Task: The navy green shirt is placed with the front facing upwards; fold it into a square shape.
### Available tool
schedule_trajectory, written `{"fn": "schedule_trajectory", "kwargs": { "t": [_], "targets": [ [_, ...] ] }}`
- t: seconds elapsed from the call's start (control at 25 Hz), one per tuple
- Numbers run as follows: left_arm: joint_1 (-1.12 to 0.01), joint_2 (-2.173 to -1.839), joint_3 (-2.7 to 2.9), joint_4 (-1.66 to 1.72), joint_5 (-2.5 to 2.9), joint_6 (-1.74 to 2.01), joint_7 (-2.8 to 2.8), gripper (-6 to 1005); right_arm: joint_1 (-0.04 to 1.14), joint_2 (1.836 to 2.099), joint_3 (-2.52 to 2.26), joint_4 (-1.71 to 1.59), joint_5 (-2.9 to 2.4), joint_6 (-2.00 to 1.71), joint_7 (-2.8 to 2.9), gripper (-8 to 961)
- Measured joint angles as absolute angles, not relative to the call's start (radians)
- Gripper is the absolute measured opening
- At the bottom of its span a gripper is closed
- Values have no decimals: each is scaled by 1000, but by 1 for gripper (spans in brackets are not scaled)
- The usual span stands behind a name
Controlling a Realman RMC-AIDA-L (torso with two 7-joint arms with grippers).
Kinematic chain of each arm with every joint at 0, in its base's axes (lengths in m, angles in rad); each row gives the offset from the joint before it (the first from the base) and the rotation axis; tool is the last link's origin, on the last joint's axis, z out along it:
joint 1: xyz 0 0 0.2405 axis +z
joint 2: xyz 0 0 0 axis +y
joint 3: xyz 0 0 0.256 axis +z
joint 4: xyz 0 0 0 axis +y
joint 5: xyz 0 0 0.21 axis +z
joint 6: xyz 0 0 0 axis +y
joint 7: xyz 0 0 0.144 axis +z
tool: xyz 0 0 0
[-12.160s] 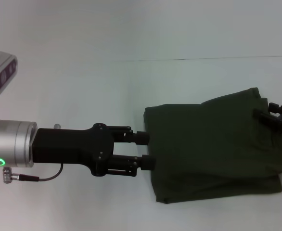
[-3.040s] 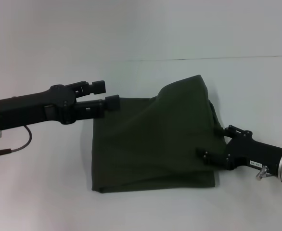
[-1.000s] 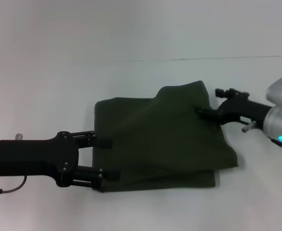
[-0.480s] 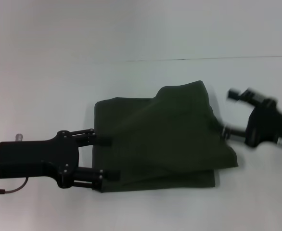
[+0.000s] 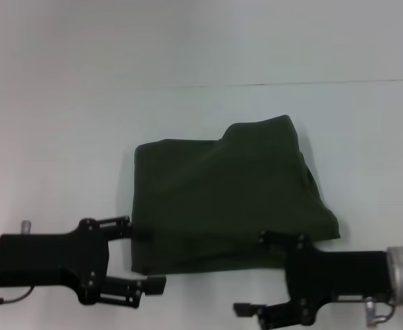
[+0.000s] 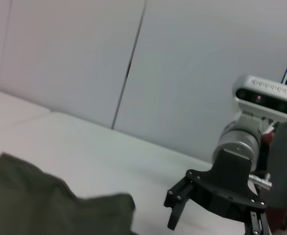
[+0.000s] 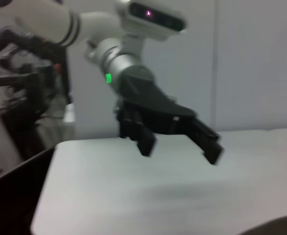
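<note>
The navy green shirt (image 5: 222,196) lies folded into a rough rectangle in the middle of the white table, its far right corner bunched up higher; no print shows. My left gripper (image 5: 144,254) is open at the shirt's near left corner, one finger by the left edge and the other in front of the near edge, holding nothing. Also open and empty, my right gripper (image 5: 251,275) is just in front of the near edge, pointing left. The left wrist view shows shirt cloth (image 6: 45,205) and the right gripper (image 6: 175,213). The right wrist view shows the left gripper (image 7: 180,146).
The white table (image 5: 64,137) runs out on all sides of the shirt, with a thin seam line (image 5: 291,84) across its far part. Pale wall panels (image 6: 192,73) stand behind the table in the wrist views.
My right gripper has swung from the shirt's right side round to the front edge and now points left. My left gripper has moved toward me to the near left corner.
</note>
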State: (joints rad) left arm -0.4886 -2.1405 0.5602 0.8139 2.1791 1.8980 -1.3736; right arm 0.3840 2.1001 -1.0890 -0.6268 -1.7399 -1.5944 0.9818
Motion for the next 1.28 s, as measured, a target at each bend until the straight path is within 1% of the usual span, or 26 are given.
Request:
{"fn": "schedule_trajectory", "kwargs": {
  "t": [0.16,0.32,0.8,1.28],
  "targets": [
    [-478,-2142,553,790,2203,1901,-1330,919,452,2102,-1124,-518,-1726,-1568,955,909],
    [-465,-2143,528,792,2222,1910,-1319,919,483,2103,-1132,-465,-1724,-1559,936,910],
    [-461,-2144,511,793,2231,1931,-1307,919,476,2105,-1141,-441,-1703,-1550,901,910],
    [-467,-2144,515,790,2231,1931,-1307,919,474,2099,-1132,-400,-1677,-1566,864,908]
  ]
}}
